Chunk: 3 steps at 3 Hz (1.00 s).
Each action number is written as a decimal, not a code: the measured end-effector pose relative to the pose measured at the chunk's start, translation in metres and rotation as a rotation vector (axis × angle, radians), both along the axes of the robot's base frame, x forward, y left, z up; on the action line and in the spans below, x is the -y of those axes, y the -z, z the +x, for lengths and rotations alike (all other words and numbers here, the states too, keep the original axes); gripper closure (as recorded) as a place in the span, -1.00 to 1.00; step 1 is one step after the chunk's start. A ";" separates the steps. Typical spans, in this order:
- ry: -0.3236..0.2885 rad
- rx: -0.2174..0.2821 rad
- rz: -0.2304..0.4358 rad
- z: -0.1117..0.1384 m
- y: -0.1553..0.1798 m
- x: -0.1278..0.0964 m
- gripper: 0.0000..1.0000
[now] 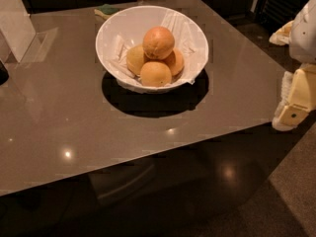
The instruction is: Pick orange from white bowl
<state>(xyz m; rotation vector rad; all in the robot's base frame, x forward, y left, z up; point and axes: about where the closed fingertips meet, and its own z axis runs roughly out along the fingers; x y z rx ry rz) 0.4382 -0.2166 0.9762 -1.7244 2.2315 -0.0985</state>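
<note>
So the big pinkish orange (158,42) sits on top of the pile in the bowl (106,28). It rests on three smaller oranges (155,73), and there's crumpled paper (183,27) lining the inside. The bowl is toward the far side of the bench (74,117).

The end effector (295,100) is way over at the right edge of the view. It looks to be just past the bench's right edge and well apart from the bowl, so the orange lies off to its left and further back. I reckon it has to cross over the bench and drop in from above, since the bowl wall blocks a side approach. The orange is round, so there's no long axis to line up with, and with only one arm there's nothing to choose there.

Hard bits: the end effector is cut off by the frame, though it's wide open. One small orange is mostly hidden behind the others.
</note>
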 end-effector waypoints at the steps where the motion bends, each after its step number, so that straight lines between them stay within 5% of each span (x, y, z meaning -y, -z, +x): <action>1: 0.001 0.021 0.010 0.004 -0.003 -0.003 -1.00; 2: 0.019 0.027 0.125 0.047 -0.006 -0.026 -1.00; 3: -0.020 0.010 0.263 0.109 -0.008 -0.071 -1.00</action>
